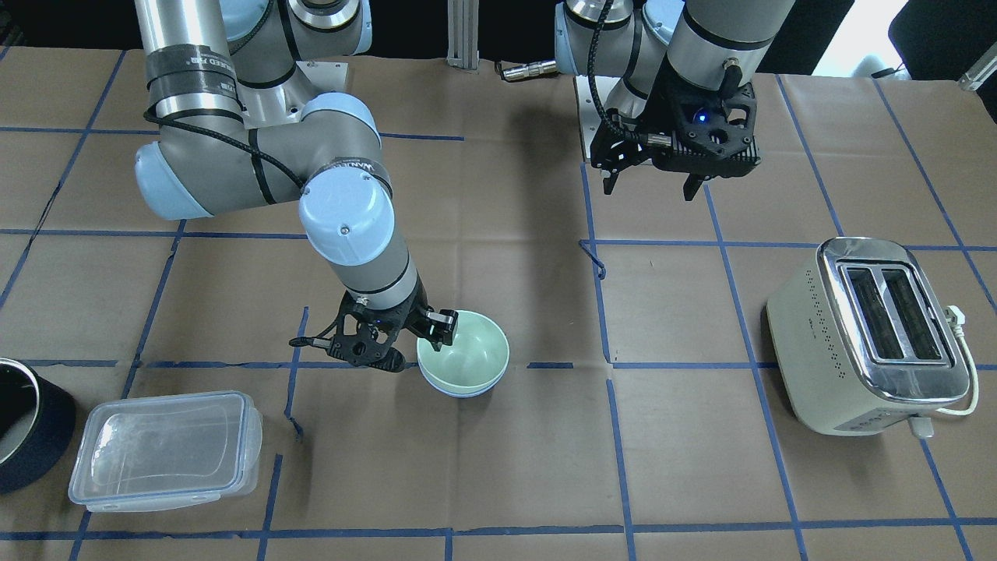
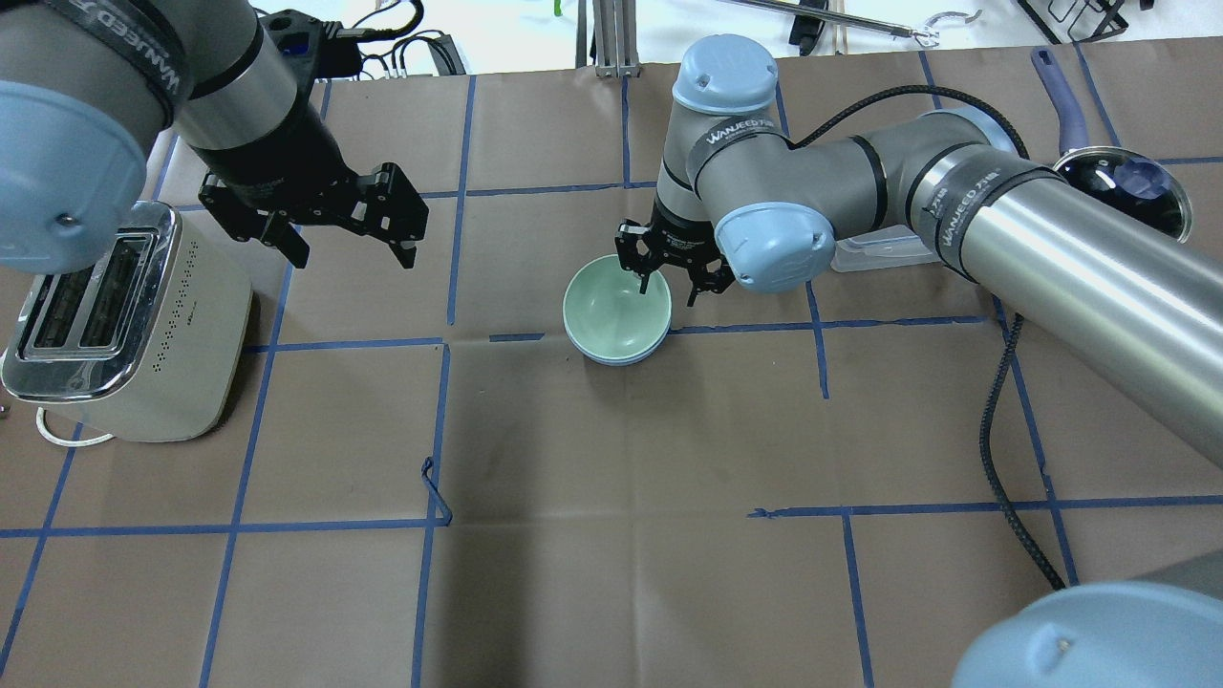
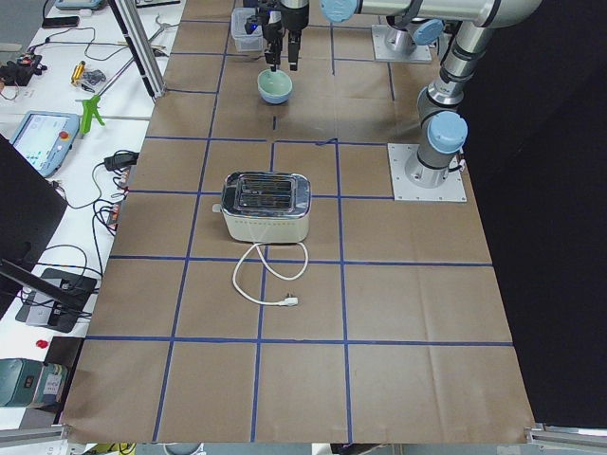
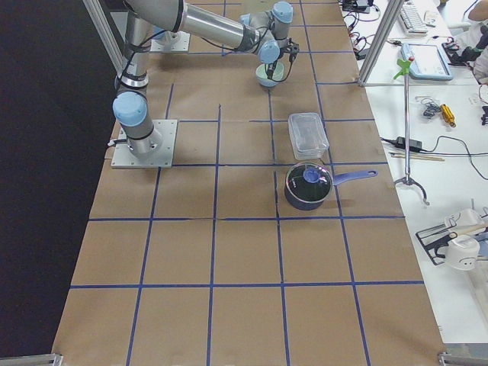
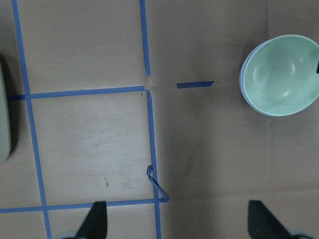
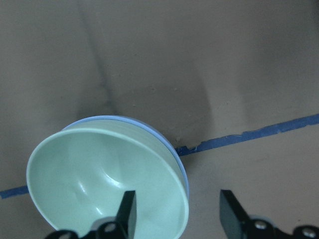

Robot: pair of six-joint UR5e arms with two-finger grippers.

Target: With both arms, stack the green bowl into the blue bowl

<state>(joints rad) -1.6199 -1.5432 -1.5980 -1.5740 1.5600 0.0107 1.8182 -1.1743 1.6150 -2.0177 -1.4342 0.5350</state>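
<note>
The green bowl (image 1: 466, 351) is sitting nested inside the blue bowl (image 1: 459, 392), of which only a thin rim is showing beneath it. The pair is resting on the table (image 1: 498, 467) near its middle, just beside a blue tape line. The right gripper (image 2: 669, 287) is reaching down over the bowls' edge with its jaws parted. One finger (image 6: 128, 214) is hanging above the green bowl's opening and the other above the table beyond the rim (neither finger is visibly pressing on it). The left gripper (image 1: 648, 187) is hovering well apart from the bowls, above bare table, jaws spread wide and holding nothing. A toaster (image 1: 864, 335) is standing on the left arm's side, while a clear lidded container (image 1: 163, 448) and a dark pot (image 1: 39, 428) are lying on the right arm's side.
</note>
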